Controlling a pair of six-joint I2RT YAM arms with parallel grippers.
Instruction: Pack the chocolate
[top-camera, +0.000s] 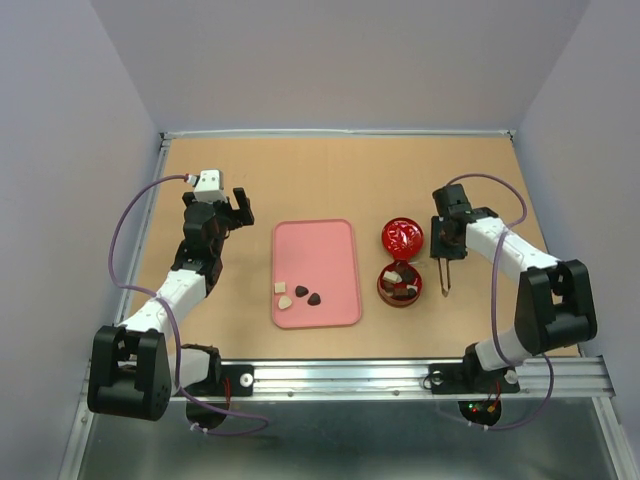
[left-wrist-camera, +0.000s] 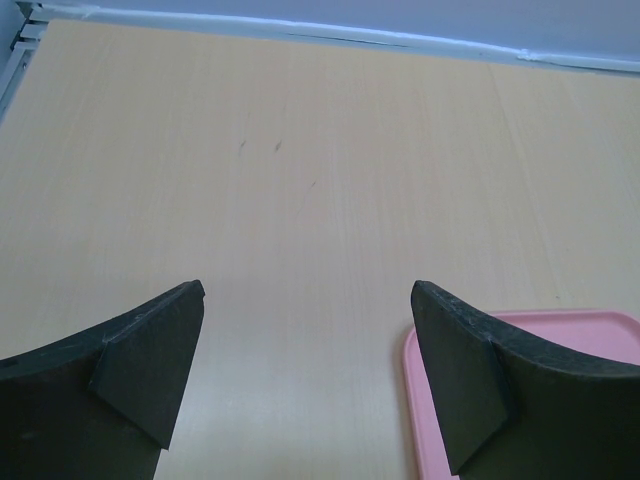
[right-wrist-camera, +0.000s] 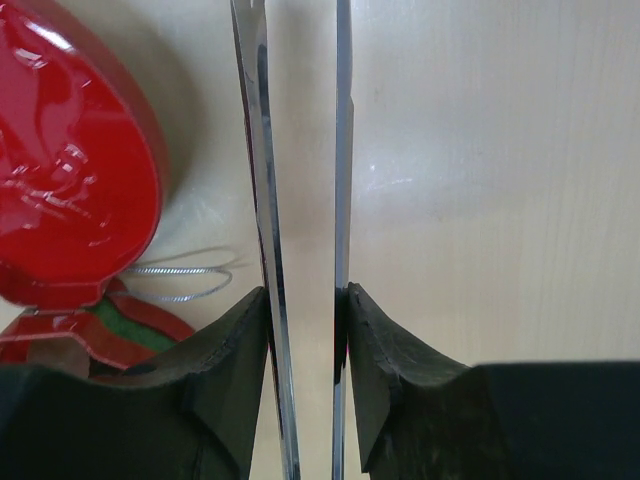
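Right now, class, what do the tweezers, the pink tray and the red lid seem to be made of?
The tweezers look like polished steel: thin, mirror-bright blades. The pink tray looks like matte plastic: even colour, no glare. The red lid is glossy and embossed; metal or plastic, I cannot tell.

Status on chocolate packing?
Left claw open, empty. Right claw shut on tweezers. Some chocolates on pink tray, some in tin. Nothing between them.

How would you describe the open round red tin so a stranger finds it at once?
Find the pink rectangular tray in the middle. Just to its right lie two round red things; the open tin is the one nearer the arms' bases. Unlike the embossed red lid, it holds small chocolates.
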